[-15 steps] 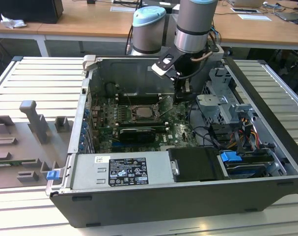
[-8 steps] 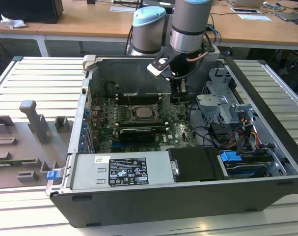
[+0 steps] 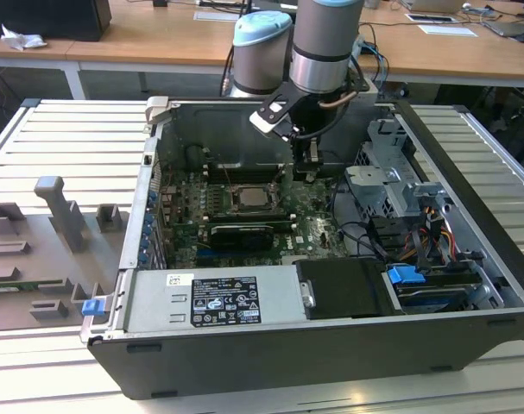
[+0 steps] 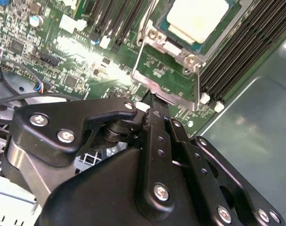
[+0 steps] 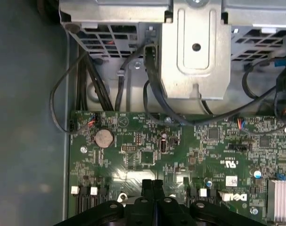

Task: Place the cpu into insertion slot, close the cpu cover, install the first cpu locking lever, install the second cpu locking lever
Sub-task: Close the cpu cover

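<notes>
The black claw [image 5: 154, 184] has its two fingers pressed together with nothing between them. Its tip is low over the green motherboard [image 5: 147, 155], just beside the socket. The pale silvery-beige square cpu [image 4: 197, 19] sits in that socket, and the thin silvery metal cpu cover [image 4: 151, 34] frames it.

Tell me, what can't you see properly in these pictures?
- The cpu and cover: in the second wrist view, both run off the picture's edge.
- What the gripper touches: in the second wrist view, its own black body hides the spot.
- The board beneath the gripper: in the first wrist view, the gripper hides that part.
</notes>
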### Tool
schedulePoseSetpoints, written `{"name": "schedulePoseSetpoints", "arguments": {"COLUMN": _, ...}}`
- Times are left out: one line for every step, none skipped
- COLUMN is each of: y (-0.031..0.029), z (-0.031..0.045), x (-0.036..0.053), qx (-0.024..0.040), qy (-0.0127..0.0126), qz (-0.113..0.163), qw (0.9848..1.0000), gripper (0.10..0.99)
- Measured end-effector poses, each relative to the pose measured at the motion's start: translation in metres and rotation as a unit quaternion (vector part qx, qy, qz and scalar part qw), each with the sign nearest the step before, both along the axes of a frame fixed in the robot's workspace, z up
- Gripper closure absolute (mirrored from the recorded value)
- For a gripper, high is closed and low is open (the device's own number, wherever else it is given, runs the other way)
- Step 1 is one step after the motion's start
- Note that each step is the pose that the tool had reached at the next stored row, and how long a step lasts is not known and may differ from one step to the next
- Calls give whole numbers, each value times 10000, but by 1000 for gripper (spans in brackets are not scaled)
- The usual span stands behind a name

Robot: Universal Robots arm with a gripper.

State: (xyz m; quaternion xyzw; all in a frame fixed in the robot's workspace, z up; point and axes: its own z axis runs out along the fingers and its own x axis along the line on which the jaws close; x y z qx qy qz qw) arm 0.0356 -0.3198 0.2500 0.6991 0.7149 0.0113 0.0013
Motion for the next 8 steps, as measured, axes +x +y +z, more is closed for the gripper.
{"name": "schedulePoseSetpoints", "arguments": {"y": 0, "z": 0, "x": -21, "qx": 0, "qy": 0, "qz": 0, "qw": 10000, "gripper": 980}}
{"name": "schedulePoseSetpoints", "arguments": {"y": 0, "z": 0, "x": -50, "qx": 0, "qy": 0, "qz": 0, "qw": 10000, "gripper": 980}}
{"name": "schedulePoseSetpoints", "arguments": {"y": 0, "z": 0, "x": -74, "qx": 0, "qy": 0, "qz": 0, "qw": 10000, "gripper": 980}}
{"name": "schedulePoseSetpoints", "arguments": {"y": 0, "z": 0, "x": -96, "qx": 0, "qy": 0, "qz": 0, "qw": 10000, "gripper": 980}}
{"name": "schedulePoseSetpoints", "arguments": {"y": 0, "z": 0, "x": -124, "qx": 0, "qy": 0, "qz": -1, "qw": 10000, "gripper": 980}}
{"name": "schedulePoseSetpoints", "arguments": {"y": 0, "z": 0, "x": -150, "qx": 0, "qy": 0, "qz": 0, "qw": 10000, "gripper": 980}}
{"name": "schedulePoseSetpoints", "arguments": {"y": 0, "z": 0, "x": -173, "qx": 0, "qy": 0, "qz": 1, "qw": 10000, "gripper": 980}}
{"name": "schedulePoseSetpoints", "arguments": {"y": 0, "z": 0, "x": -200, "qx": 1, "qy": 0, "qz": 0, "qw": 10000, "gripper": 980}}
